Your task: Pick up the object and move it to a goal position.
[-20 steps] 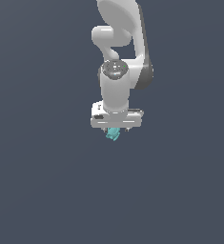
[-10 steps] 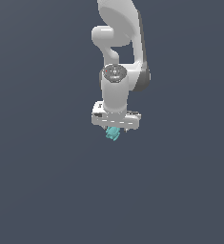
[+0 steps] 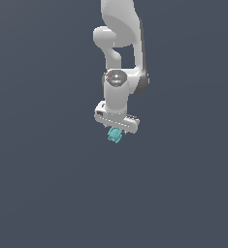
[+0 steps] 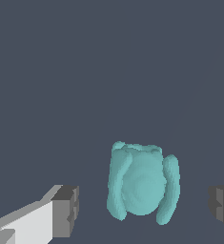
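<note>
Hanging from the upper frame edge in the exterior view, the white arm (image 3: 121, 58) points its wrist straight down, with the gripper (image 3: 116, 131) at its lowest end against a plain dark grey-blue backdrop. A white gripper bar (image 3: 117, 118) runs crosswise, tilted slightly so that its end toward 4 o'clock sits lower. The object (image 3: 115, 135), a small teal lumpy item, shows directly under the bar at 6 o'clock from the wrist, touching or nearly touching its underside; it is far smaller than the bar. In the wrist view the object (image 4: 142, 185) appears as a rounded body with ribbed lobes on either flank, sitting between two grey fingertips (image 4: 66, 211). A clear gap of backdrop shows between each fingertip and the object, so the jaws stand apart and are not pressing on it there. Whether the object rests on a surface or is otherwise supported cannot be told from either view.
</note>
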`<state>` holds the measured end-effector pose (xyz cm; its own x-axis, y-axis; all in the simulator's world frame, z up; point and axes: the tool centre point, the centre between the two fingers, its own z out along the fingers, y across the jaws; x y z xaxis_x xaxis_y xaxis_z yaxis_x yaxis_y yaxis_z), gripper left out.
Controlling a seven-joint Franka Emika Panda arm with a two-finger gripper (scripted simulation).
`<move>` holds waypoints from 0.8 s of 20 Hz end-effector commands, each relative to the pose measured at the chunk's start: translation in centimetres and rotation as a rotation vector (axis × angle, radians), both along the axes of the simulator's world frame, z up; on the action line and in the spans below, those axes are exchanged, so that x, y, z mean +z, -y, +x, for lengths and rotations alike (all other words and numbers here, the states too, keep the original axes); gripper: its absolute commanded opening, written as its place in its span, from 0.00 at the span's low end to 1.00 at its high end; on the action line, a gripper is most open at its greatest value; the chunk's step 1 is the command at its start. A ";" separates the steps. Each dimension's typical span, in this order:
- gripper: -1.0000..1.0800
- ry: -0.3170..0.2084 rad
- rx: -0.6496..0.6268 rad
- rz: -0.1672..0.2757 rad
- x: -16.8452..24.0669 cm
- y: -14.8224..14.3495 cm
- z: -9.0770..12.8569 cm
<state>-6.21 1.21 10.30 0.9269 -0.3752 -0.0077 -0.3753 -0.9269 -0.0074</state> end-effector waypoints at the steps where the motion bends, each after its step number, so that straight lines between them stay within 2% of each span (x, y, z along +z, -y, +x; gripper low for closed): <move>1: 0.96 0.002 -0.043 -0.004 -0.5 0.1 -0.6; 8: 0.96 0.004 -0.106 -0.009 -1.2 0.3 -1.5; 16: 0.96 0.003 -0.109 -0.010 -1.8 0.3 -1.6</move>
<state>-7.78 0.89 8.76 0.8809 -0.4733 0.0000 -0.4733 -0.8809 -0.0004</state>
